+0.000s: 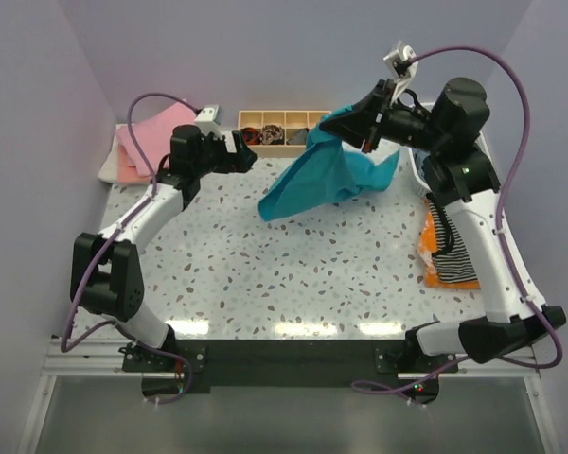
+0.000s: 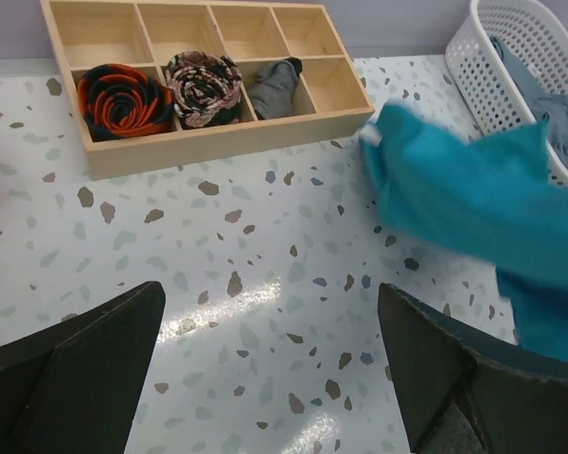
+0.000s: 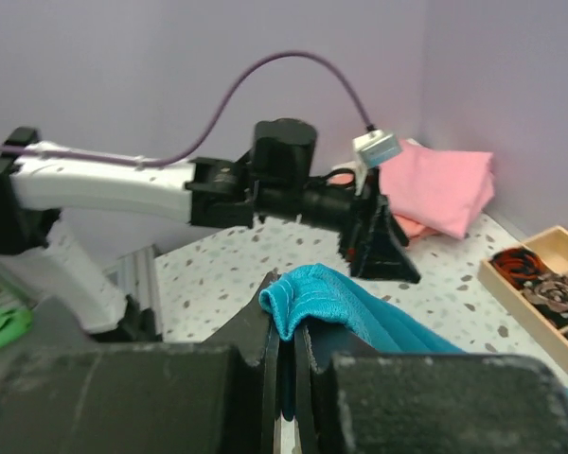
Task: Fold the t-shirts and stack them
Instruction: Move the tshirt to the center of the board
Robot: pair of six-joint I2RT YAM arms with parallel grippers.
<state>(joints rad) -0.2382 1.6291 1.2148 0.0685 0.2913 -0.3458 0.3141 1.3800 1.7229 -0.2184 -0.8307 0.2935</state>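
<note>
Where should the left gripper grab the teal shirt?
The shirt hangs from the right gripper, pinched at one edge, and tapers to a free corner toward the left. Pinch that corner, coming from the left; the open left gripper sits on that side.

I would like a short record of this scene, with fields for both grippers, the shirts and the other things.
Right gripper: shut on teal shirt, held up over table
Left gripper: open, empty
Pink stack: folded, far left corner
Tray: wooden, at far edge
Basket: white, right of tray
</note>
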